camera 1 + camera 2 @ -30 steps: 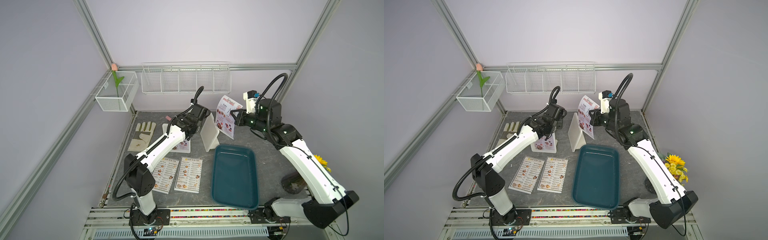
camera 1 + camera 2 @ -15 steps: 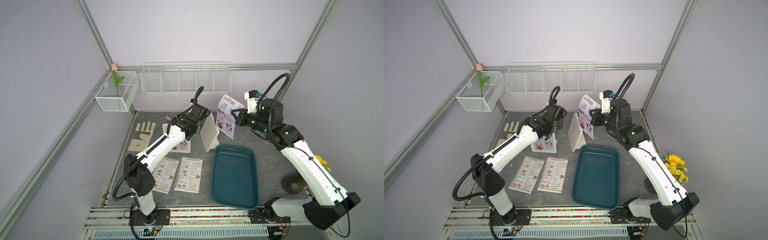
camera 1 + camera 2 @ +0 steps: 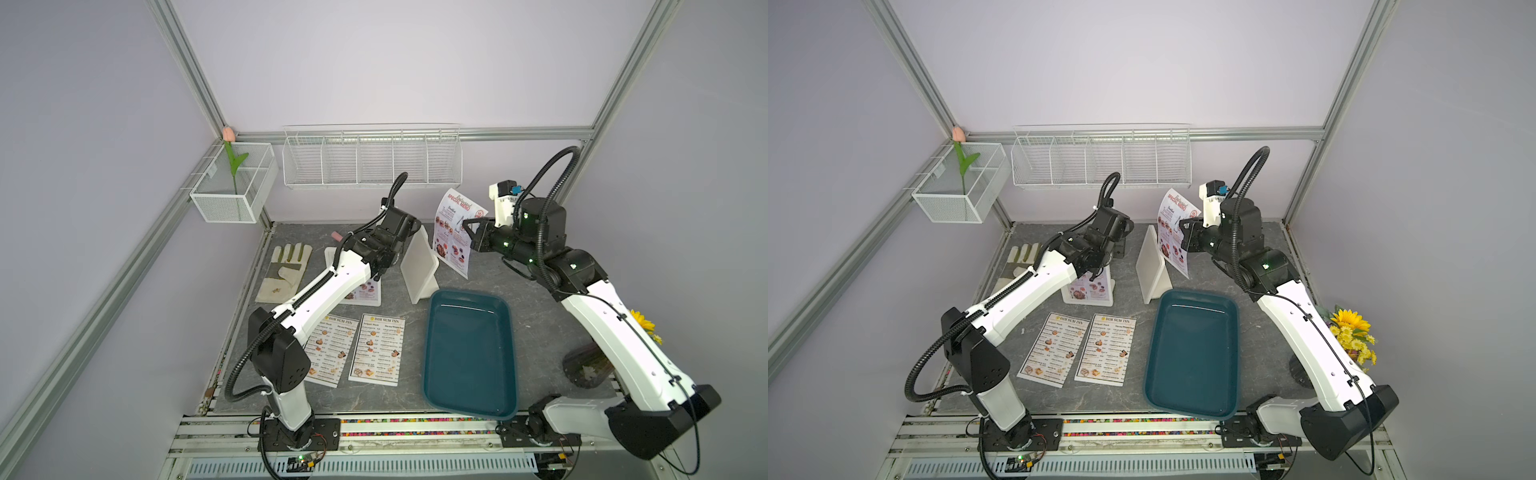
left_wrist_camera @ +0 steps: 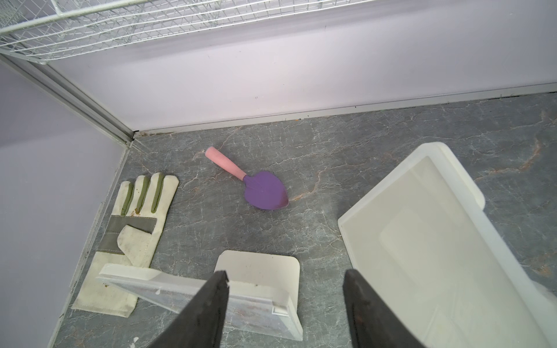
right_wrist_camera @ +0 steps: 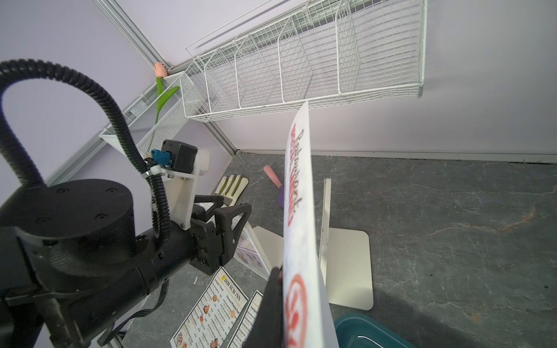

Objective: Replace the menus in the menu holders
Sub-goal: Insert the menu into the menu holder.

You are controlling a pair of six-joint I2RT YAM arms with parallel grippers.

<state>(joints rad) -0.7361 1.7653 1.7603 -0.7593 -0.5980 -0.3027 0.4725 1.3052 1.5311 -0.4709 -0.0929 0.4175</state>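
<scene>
Left wrist view is showing a trowel blade both top views are missing; right gripper is pinching a SPECIAL MENU aloft; left gripper is hovering part-open, empty.

Right gripper clamps SPECIAL MENU sheet, seen edge-on. White menu holder stands just beyond, at 12 o'clock; left gripper at 10 o'clock.

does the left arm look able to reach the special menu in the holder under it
Probably yes: the left gripper hangs open just above that holder, nothing lies between, and the right gripper holds another special menu off to the side.
</scene>
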